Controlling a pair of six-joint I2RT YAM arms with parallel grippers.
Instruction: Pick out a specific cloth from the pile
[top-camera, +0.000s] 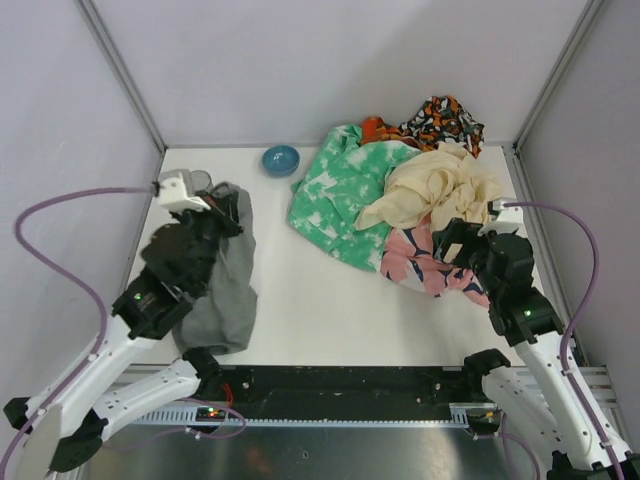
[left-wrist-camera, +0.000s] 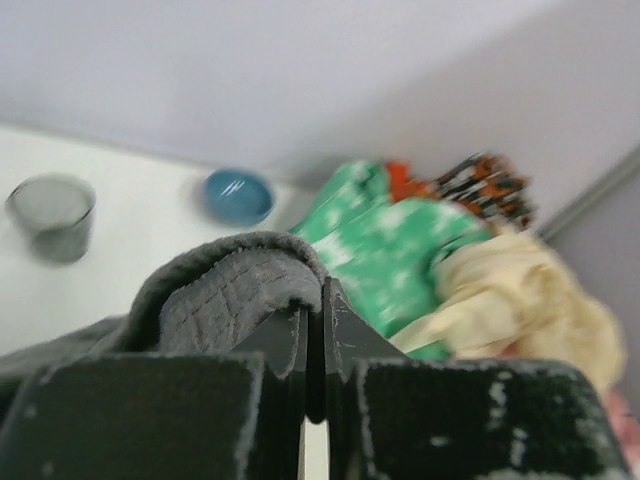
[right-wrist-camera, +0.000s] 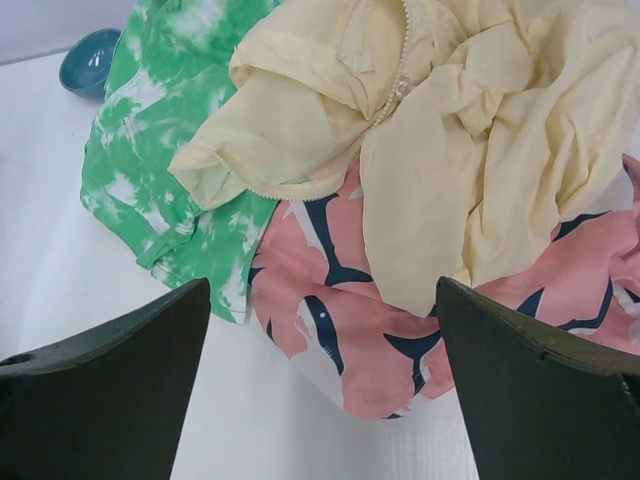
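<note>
Grey cloth (top-camera: 225, 300), the plain garment, stretches in a long strip down the left side of the white bench (top-camera: 300, 300), well apart from the pile (top-camera: 410, 200) heaped at the far right corner. A green-and-white mottled garment (top-camera: 340, 195) spreads widest in that heap, reaching toward the bench's middle; a cream-beige cloth (top-camera: 435, 185) is bunched over its right edge, a pink cloth with dark marks (top-camera: 415, 262) sits nearest the arms, and an orange-black-white patterned piece (top-camera: 440, 120) shows at the back. The left pincer (top-camera: 222, 203) is clenched on the far end of the strip, and its wrist view shows a grey fold (left-wrist-camera: 235, 290) draped over one finger and nipped between the nearly closed tips (left-wrist-camera: 313, 290). The right pincer (top-camera: 450, 240) stands released, its dark fingers spread wide (right-wrist-camera: 322, 290) above the pink cloth's near edge; whether they touch the fabric cannot be told. A small blue bowl (top-camera: 281, 159) rests by the back wall just left of the heap, and a grey tumbler (left-wrist-camera: 52, 215) stands upright further left.
</note>
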